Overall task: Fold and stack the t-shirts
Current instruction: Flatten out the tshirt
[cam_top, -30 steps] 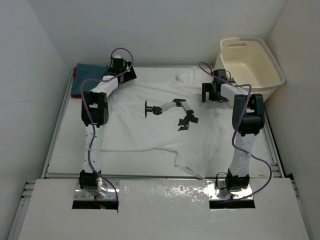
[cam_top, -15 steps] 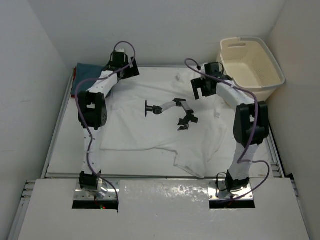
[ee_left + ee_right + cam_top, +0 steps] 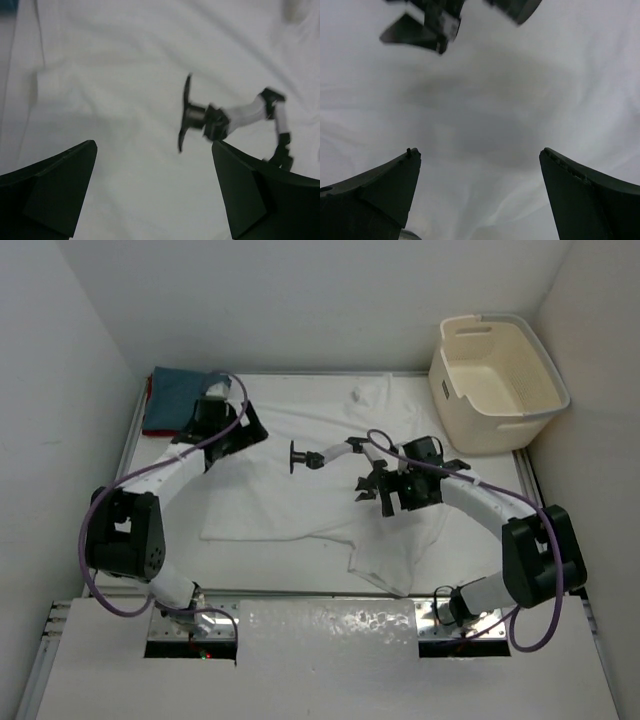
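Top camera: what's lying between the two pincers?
The white t-shirt, with a small black-and-white robot-arm shape on it, lies between the left pincer and right pincer in the top view.

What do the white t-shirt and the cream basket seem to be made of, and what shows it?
White t-shirt: soft matte cloth, perhaps cotton; it lies limp and wrinkled.
Cream basket: probably moulded plastic, faint sheen; stiff rolled rim, cut-out handle.
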Controlling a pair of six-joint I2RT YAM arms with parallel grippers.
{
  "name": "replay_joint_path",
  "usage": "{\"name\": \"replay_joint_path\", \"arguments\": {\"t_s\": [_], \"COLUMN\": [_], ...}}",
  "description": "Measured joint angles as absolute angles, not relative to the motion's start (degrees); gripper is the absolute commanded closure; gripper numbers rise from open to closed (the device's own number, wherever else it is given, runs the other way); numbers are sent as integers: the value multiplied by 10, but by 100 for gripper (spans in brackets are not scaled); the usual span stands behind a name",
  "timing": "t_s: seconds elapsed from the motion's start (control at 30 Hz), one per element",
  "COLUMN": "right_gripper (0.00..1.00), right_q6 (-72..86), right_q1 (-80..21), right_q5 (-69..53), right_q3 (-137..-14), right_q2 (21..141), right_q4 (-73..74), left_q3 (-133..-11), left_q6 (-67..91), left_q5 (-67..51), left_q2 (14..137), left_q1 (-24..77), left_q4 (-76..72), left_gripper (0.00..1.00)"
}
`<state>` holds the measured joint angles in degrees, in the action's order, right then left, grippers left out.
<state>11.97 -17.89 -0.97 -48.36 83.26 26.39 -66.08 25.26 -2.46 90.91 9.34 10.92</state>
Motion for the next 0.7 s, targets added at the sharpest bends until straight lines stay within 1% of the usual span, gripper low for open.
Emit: {"name": "replay_joint_path", "arguments": {"t_s": [0.13,0.23,0.4,0.53,0.7], "right_gripper": [1,1,1,1,1], "right_q6": [145,172,220,270,313], "right_q1": [-192,-192,-161,-86,-46], "right_q5": [-34,-32,-27,-82,-114], "right_q3": [-408,-350,-296,-262,-250], "right_q2": [817,797,746,714,698], "right_q4": [274,278,245,208,190], "left_q3": [-499,-420,-373,-363,-362], "left_q6": [299,321,348,362,368], "left_q5": [-38,-34,-4,18,32], "left_q2": [885,880,840,839,835], "left_q1": [94,95,96,95,95], "left_q4": [89,97,67,52,59], "left_gripper": [0,0,0,0,0]}}
